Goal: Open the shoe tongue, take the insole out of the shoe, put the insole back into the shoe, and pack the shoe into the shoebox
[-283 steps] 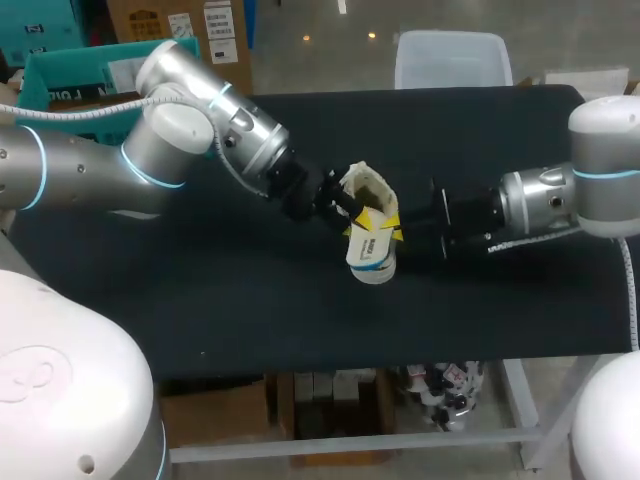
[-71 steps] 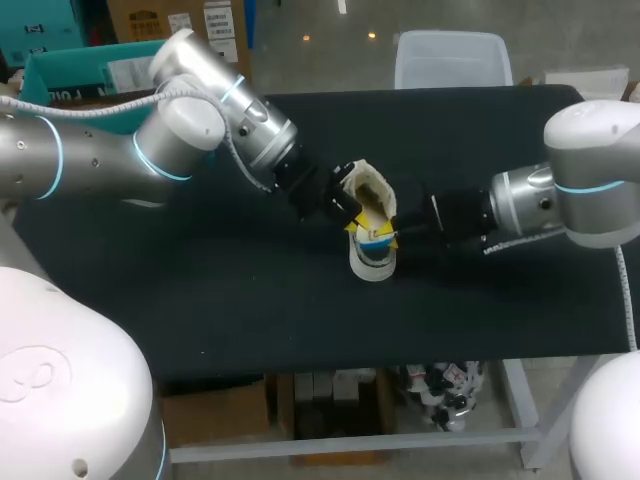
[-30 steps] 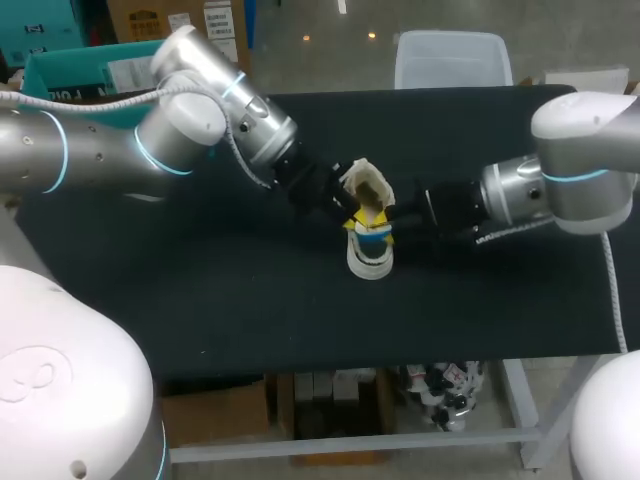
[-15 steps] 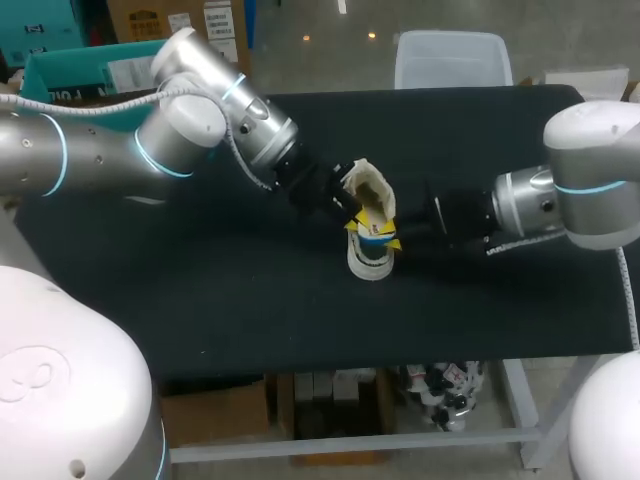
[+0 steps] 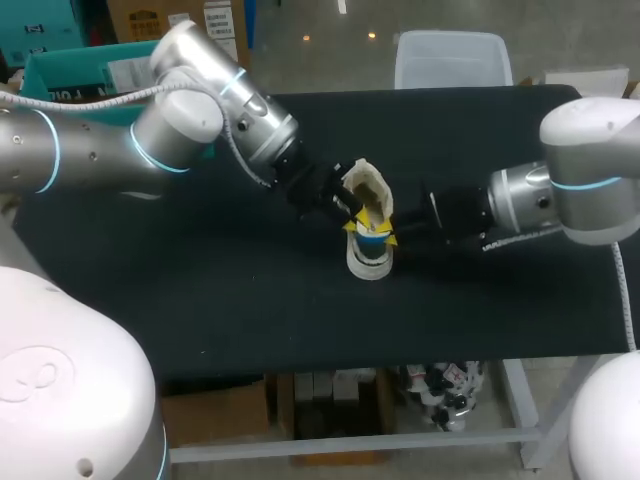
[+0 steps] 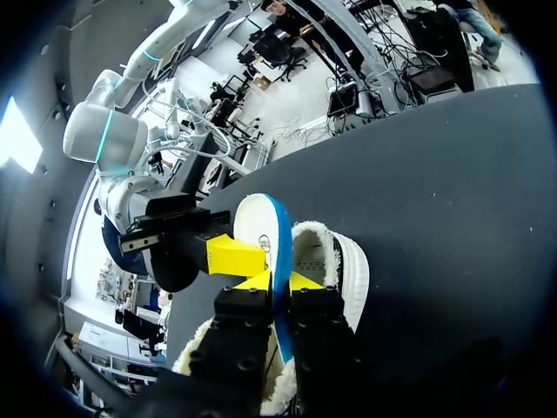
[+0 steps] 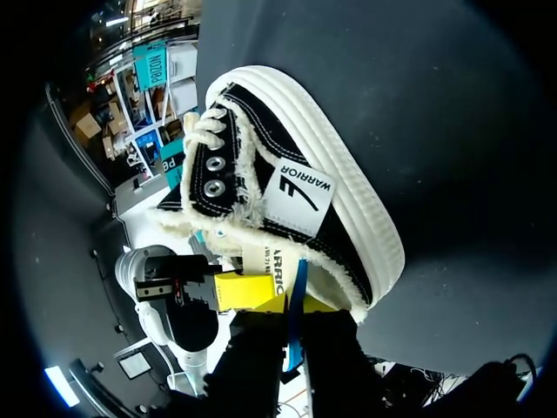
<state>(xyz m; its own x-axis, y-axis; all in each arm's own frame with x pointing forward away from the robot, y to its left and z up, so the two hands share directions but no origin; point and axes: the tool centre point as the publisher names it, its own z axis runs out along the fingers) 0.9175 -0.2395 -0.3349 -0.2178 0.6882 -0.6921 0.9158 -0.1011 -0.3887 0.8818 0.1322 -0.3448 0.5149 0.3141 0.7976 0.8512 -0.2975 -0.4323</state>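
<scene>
A black canvas shoe (image 5: 368,262) with a white sole and fleece lining stands mid-table, heel toward the front edge. Its white insole (image 6: 257,231) with a blue underside sticks up out of the opening. In the left wrist view my left gripper (image 6: 278,283) is shut on the insole's blue edge, with the shoe (image 6: 348,270) just ahead. My right gripper (image 7: 291,303) pinches the same insole (image 7: 298,274) from the opposite side, beside the shoe's laced upper (image 7: 287,157). Seen from the head camera, the left gripper (image 5: 352,218) and right gripper (image 5: 390,235) meet at the insole (image 5: 372,237).
The black table (image 5: 250,290) spreads out on all sides of the shoe. A teal box (image 5: 70,75) shows at the back left, partly hidden behind my left arm. A clear plastic bin (image 5: 455,60) stands at the back edge.
My right gripper's fingers have closed in on the insole's edge, after the arm drew back a little and came in again. The left arm and the shoe have hardly shifted.
</scene>
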